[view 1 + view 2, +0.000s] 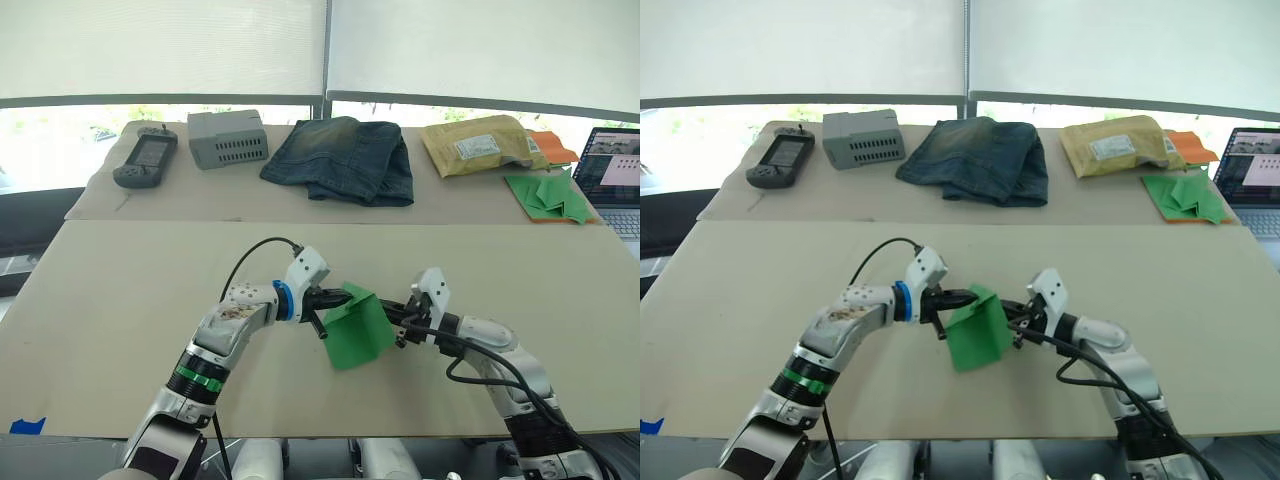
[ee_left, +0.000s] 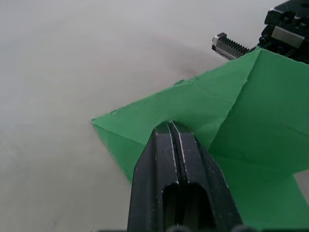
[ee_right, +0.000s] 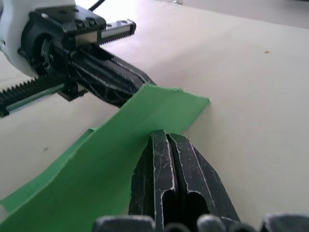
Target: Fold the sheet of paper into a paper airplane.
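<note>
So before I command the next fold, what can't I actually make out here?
- Underside of the sheet of paper: head views, it faces the table.
- Right gripper fingertips' bite: right wrist view, covered by the paper.
- Left gripper fingertip contact: left wrist view, hidden in the fold.
- Laptop: cut off by the head view's edge; its screen is too small to read.

Sheet of paper [image 1: 358, 325] between left gripper [image 1: 335, 298] and right gripper [image 1: 392, 316]

Sheet of paper [image 1: 358, 326]: thin matt green, creased. Table [image 1: 130, 290]: matt beige, smooth. Jeans [image 1: 342, 158]: faded denim cloth. Envelope [image 1: 478, 144]: yellow-brown paper.
</note>
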Controlling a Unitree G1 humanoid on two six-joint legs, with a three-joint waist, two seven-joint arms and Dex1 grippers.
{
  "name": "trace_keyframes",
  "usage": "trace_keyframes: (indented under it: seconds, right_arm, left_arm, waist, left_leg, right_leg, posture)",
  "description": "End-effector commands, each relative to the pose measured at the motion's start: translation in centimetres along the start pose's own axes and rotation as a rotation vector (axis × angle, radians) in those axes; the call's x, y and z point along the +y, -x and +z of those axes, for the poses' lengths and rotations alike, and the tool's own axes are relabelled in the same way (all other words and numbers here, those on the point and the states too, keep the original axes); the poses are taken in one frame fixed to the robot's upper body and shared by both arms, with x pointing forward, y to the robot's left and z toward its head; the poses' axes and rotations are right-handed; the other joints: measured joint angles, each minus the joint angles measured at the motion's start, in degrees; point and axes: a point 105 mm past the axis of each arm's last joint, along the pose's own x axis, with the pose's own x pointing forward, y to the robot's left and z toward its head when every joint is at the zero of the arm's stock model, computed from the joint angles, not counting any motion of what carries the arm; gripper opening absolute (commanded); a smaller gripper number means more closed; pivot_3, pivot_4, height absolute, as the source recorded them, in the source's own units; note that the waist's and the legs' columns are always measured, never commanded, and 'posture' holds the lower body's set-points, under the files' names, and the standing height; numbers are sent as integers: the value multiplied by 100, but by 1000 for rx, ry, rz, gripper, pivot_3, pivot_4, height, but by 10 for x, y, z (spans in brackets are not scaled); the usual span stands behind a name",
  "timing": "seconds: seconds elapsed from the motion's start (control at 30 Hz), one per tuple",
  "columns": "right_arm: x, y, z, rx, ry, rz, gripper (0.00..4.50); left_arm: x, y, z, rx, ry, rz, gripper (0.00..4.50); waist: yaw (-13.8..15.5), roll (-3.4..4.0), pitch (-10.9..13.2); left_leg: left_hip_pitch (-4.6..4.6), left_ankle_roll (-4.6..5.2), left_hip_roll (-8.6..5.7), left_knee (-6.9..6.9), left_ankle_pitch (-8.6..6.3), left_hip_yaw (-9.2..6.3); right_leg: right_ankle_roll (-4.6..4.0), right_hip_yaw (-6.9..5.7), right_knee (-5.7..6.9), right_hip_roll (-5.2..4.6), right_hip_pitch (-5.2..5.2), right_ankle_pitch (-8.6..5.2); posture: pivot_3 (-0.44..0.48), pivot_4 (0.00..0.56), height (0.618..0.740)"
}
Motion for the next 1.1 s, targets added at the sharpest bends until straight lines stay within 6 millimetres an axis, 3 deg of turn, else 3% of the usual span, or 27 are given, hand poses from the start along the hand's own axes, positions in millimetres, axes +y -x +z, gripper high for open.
trace_keyframes:
  seconds: [0.03,0.3,0.67,0.93,1.1]
  right_arm:
    - [2,-2,16,-47,33,15,0]
    - [9,-7,14,-46,23,41,0]
    - [17,-20,8,-39,13,67,0]
    - [14,-27,-2,23,30,74,0]
    - [14,-31,-10,71,57,91,0]
  left_arm:
    - [-4,-3,6,-22,-29,-7,27]
    - [-7,-7,-1,-6,-19,-8,27]
    - [-3,3,-13,24,-9,23,27]
    - [13,28,-19,44,-8,100,27]
    - [31,45,-6,2,-7,176,27]
  waist:
    - [2,0,0]
    - [2,0,0]
    - [0,1,0]
    - [-44,2,0]
    - [-43,1,1]
  left_leg:
    - [0,0,0,0,0,0]
    - [0,0,0,0,0,0]
    - [2,0,0,1,0,-1]
    - [8,0,5,-3,0,-1]
    - [7,0,5,-2,0,-1]
  right_leg:
    - [0,0,0,0,0,0]
    - [0,0,0,0,0,0]
    - [0,0,0,-1,1,0]
    - [-2,0,3,3,1,-1]
    - [-3,-1,4,1,2,-2]
  posture:
    - [0,150,728]
    - [0,150,728]
    - [0,150,728]
    - [0,150,728]
    - [0,150,728]
